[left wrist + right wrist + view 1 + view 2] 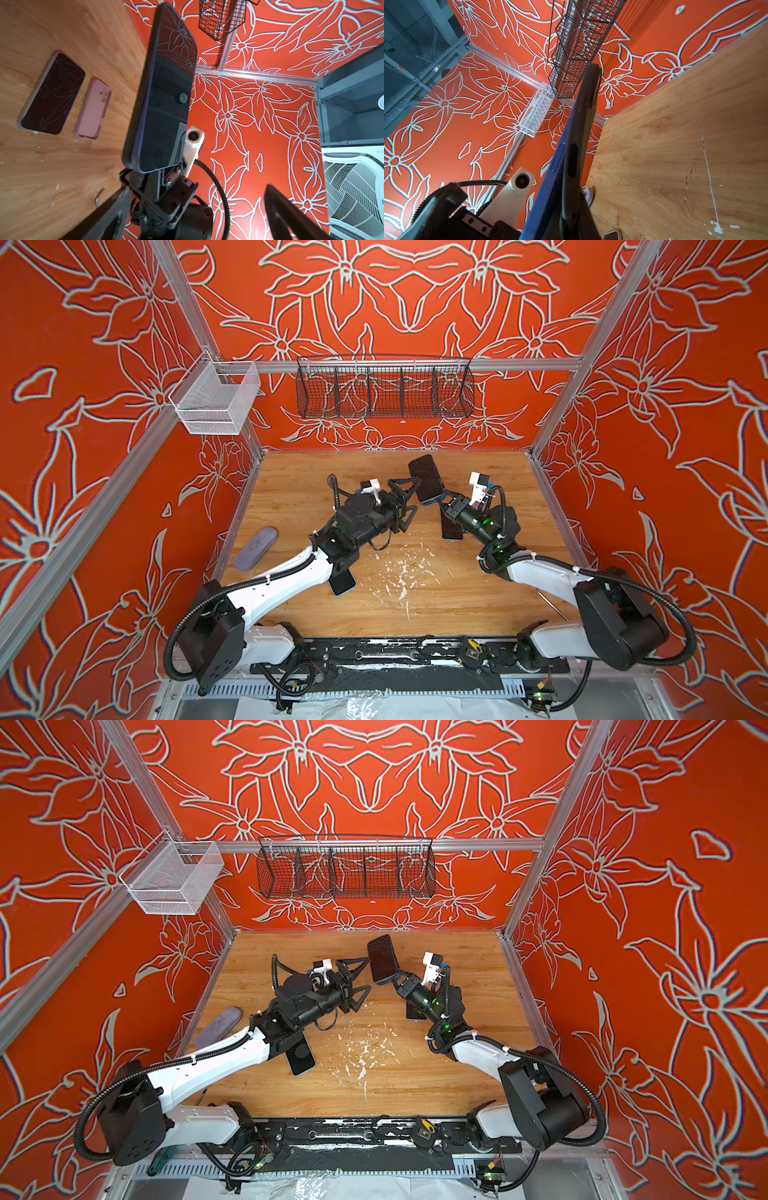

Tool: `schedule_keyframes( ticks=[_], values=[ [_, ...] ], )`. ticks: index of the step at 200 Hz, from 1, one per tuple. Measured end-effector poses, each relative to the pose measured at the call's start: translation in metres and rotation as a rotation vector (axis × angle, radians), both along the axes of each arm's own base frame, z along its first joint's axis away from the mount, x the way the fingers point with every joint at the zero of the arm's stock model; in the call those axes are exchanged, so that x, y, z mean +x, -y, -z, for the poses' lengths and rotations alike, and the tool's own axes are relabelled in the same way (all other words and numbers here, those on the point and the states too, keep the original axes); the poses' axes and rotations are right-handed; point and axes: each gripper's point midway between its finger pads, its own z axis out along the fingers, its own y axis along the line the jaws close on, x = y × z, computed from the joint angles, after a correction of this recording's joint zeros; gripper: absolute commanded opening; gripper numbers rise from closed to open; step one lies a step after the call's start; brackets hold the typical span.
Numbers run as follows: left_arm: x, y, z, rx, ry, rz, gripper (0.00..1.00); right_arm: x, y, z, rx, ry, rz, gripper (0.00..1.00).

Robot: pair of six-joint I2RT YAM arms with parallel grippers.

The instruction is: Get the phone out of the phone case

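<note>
I am looking into a booth whose orange walls are carrying white flower outlines. A black wire basket is hanging on the back wall from a silver rail. Left of that basket, a white mesh bin is hanging by the corner post. Below the basket, a wooden tabletop is showing white flecks. Light is falling evenly. Farther off than the basket, past the wall's edge, a white slatted grille is showing.

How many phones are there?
3 phones: one held up by the right pincer, one lying under the right arm, one peeking from under the left arm. Others may be hidden.
</note>
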Motion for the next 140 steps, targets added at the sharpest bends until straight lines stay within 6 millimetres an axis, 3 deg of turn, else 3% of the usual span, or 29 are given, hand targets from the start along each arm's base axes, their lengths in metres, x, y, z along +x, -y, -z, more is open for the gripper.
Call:
schedule_keyframes(
  ticks=[66, 140],
  values=[
    [0.011, 0.019, 0.013, 0.015, -0.02, 0.022, 0.97, 0.0, -0.002, 0.003, 0.008, 0.012, 0.001, 0.05],
    [0.014, 0.025, 0.013, 0.01, -0.016, 0.027, 0.97, 0.0, -0.005, 0.005, 0.026, 0.012, -0.005, 0.05]
  ],
)
